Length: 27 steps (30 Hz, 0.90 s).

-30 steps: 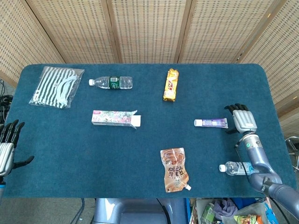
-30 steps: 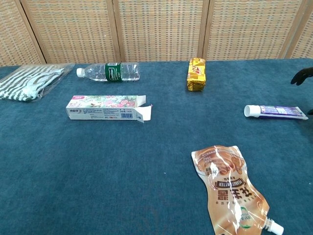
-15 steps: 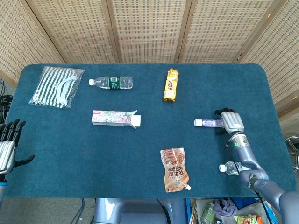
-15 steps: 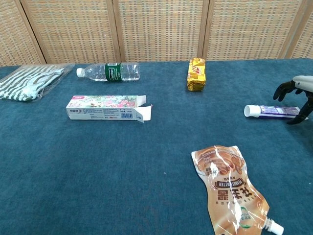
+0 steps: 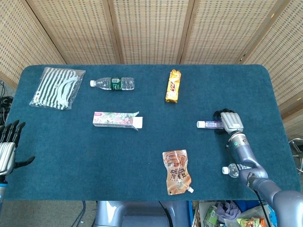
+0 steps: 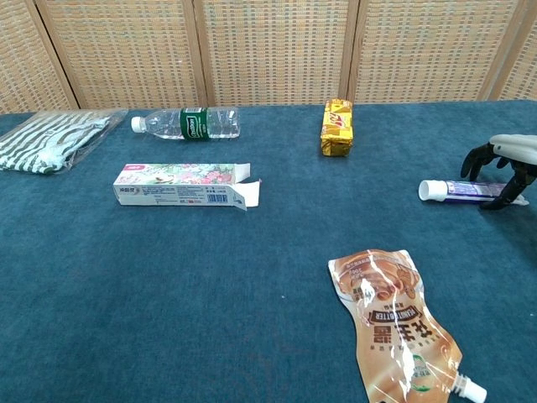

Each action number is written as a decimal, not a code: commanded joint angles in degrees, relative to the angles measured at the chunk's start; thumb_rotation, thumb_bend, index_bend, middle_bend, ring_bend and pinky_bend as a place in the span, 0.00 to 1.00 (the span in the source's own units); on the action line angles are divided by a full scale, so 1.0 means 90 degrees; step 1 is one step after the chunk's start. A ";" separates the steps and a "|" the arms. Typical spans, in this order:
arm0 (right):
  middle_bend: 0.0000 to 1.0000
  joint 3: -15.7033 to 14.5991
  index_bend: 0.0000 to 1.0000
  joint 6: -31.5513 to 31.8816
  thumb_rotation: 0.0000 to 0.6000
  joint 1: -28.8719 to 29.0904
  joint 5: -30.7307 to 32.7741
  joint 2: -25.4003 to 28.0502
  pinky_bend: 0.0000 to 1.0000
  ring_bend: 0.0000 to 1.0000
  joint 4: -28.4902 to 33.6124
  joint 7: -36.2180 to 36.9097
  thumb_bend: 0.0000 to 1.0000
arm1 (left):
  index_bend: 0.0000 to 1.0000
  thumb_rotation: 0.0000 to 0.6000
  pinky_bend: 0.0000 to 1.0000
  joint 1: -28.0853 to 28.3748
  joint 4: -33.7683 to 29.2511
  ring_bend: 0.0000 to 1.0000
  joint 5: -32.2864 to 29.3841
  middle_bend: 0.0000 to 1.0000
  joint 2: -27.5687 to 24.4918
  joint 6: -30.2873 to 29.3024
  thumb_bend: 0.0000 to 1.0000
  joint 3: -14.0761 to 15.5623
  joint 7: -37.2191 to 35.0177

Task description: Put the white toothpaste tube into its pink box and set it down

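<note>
The white toothpaste tube (image 5: 208, 124) (image 6: 457, 191) lies flat on the blue table at the right, cap pointing left. My right hand (image 5: 230, 122) (image 6: 503, 159) is arched over the tube's tail end, dark fingers spread down on either side of it; the tube still rests on the cloth. The pink flowered box (image 5: 116, 119) (image 6: 180, 184) lies left of centre, its end flap open toward the right. My left hand (image 5: 7, 149) hangs at the table's left edge with fingers spread, holding nothing.
A striped pouch (image 5: 57, 88) and a water bottle (image 5: 112, 83) lie at the back left, and a yellow snack bar (image 5: 173, 86) sits at the back centre. A spouted drink pouch (image 5: 178, 177) lies near the front. A small bottle (image 5: 235, 170) rests by my right forearm.
My right hand has slid left from beside the tube's tail to over the tube, its fingers now straddling it. The tube, the box and the left hand have stayed put.
</note>
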<state>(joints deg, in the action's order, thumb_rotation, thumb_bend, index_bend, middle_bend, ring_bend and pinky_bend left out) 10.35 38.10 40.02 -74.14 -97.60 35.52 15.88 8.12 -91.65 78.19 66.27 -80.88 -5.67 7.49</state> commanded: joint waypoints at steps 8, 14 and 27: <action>0.55 -0.0201 0.55 0.0010 1.00 0.0042 -0.0293 -0.0226 0.41 0.38 -0.0484 0.0490 0.50 | 0.00 1.00 0.00 0.0047 0.0013 0.00 -0.0100 0.00 0.0040 0.0082 0.06 -0.0022 0.0079; 0.57 -0.0419 0.56 0.0367 1.00 -0.0023 -0.0654 -0.0164 0.41 0.40 -0.0517 0.0926 0.53 | 0.00 1.00 0.00 0.0086 0.0016 0.00 -0.0169 0.00 0.0077 0.0146 0.06 -0.0031 0.0160; 0.57 -0.0676 0.57 0.2153 1.00 -0.0460 -0.1320 0.0798 0.41 0.41 0.0609 0.1073 0.53 | 0.00 1.00 0.00 0.0506 -0.0109 0.00 -0.0399 0.00 -0.0080 0.0662 0.06 -0.0273 0.0324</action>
<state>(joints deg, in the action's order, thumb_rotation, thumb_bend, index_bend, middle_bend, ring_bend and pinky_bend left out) 4.49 54.57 37.04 -84.95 -92.69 38.25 26.23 11.99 -92.63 75.18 65.79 -75.69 -7.62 9.96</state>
